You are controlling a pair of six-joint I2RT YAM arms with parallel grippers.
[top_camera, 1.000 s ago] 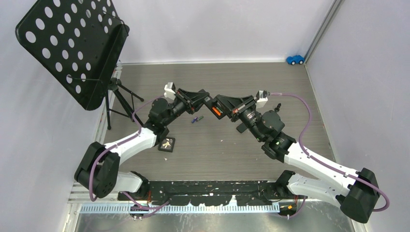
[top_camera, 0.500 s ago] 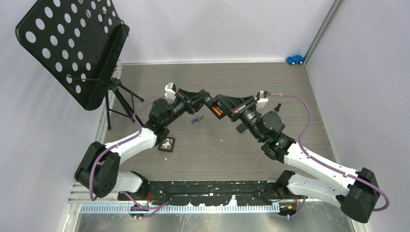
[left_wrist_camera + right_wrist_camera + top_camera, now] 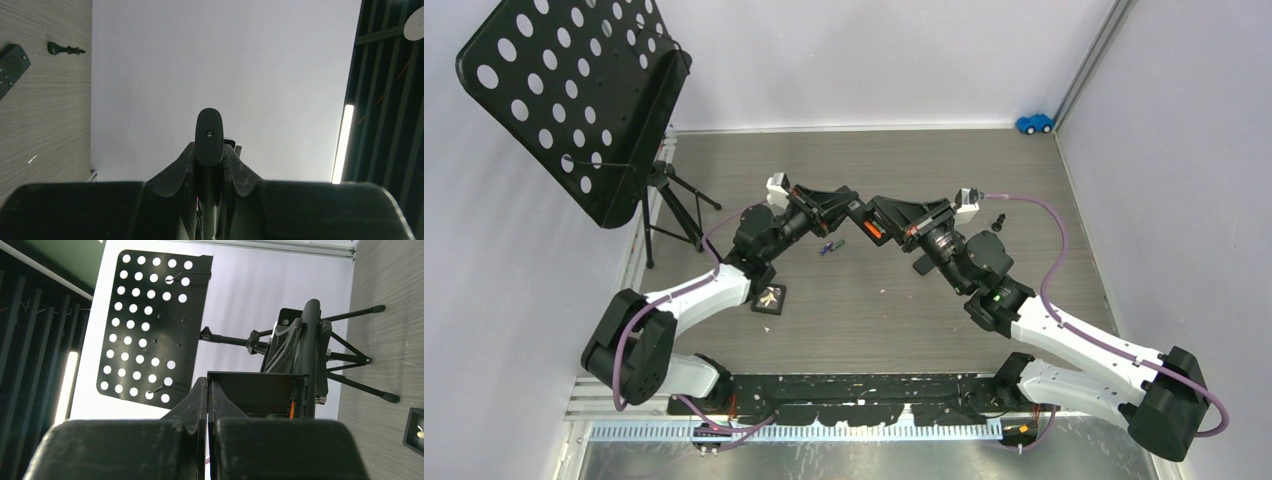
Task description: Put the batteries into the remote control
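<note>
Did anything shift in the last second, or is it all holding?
The left arm edged slightly rightward. The left claw stays shut on the remote, the right claw stays shut beside it, and the loose batteries on the table have not moved.

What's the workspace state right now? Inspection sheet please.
Surface: wood-grain table, a few pale scuffs.
Job's things: remote held up between the arms, orange battery at it; loose batteries on the table.
Clutter: second remote lying flat, chess piece, toy car, small black tray.
Grippers: left pincer shut on the remote; right pincer shut, tips at the remote.
Cables: purple cable looping off each arm.
Surroundings: music stand, plain walls.
</note>
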